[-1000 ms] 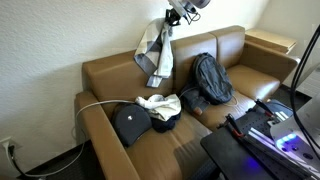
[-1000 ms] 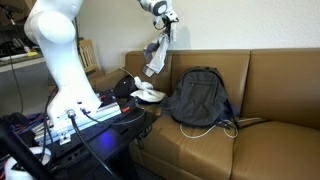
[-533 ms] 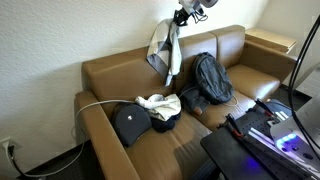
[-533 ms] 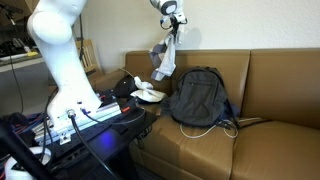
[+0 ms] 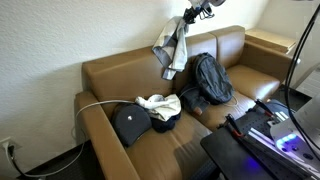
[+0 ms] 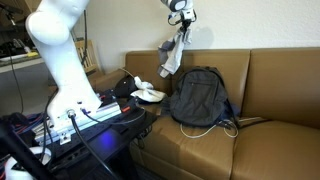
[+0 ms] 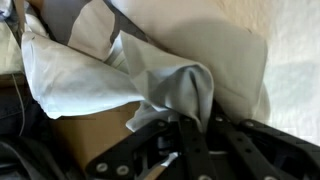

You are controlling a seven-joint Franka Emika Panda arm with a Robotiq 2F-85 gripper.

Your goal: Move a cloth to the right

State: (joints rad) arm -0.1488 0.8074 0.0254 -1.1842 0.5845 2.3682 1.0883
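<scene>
Cloth (image 5: 172, 48) is hanging mid-carry from the gripper (image 5: 190, 14) (jaws pinching its top fold) over the sofa (image 5: 110, 72), awaiting rightward travel, then release.

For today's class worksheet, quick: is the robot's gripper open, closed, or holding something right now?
Gripper: closed on the cloth, which hangs lifted above the sofa.

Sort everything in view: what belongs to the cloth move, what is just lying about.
Job: grey-and-white cloth hanging in the air; gripper shut on it.
Lying about: dark grey backpack, black cap, crumpled white cloth on the seat, brown leather sofa.
</scene>
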